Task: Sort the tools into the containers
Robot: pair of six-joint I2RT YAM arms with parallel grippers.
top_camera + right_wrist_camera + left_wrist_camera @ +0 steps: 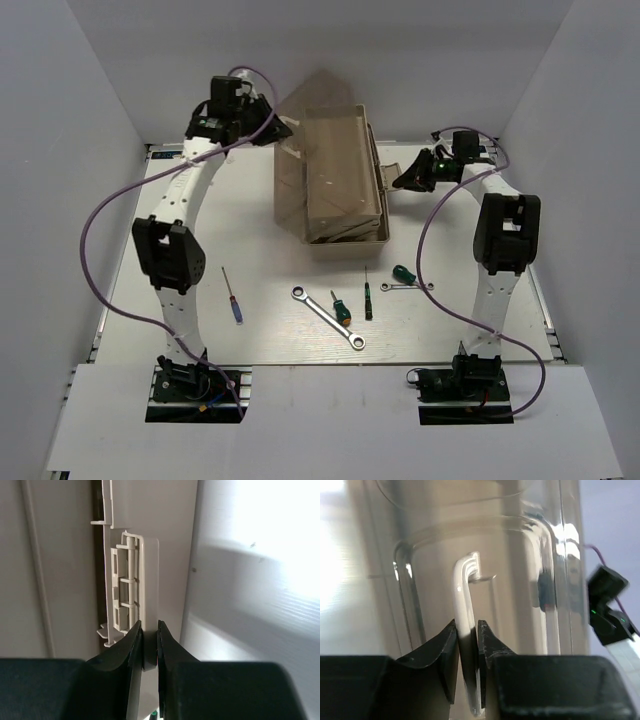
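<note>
The left claw (468, 630) pinches the white handle (461, 590) on the lid of the toolbox (345, 200). The right claw (149, 630) pinches a beige tab (148, 590) on the toolbox side. The long wrench (328, 317) and short wrench (412, 286) lie on the worktop (270, 345), near the toolbox front.

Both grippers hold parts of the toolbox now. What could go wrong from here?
1. The left gripper pinches only the thin white handle; it may slip and the translucent lid fall shut.
2. The right gripper grips just the edge of a beige side tab; uneven pulling could tilt or drag the toolbox toward the long wrench.
</note>
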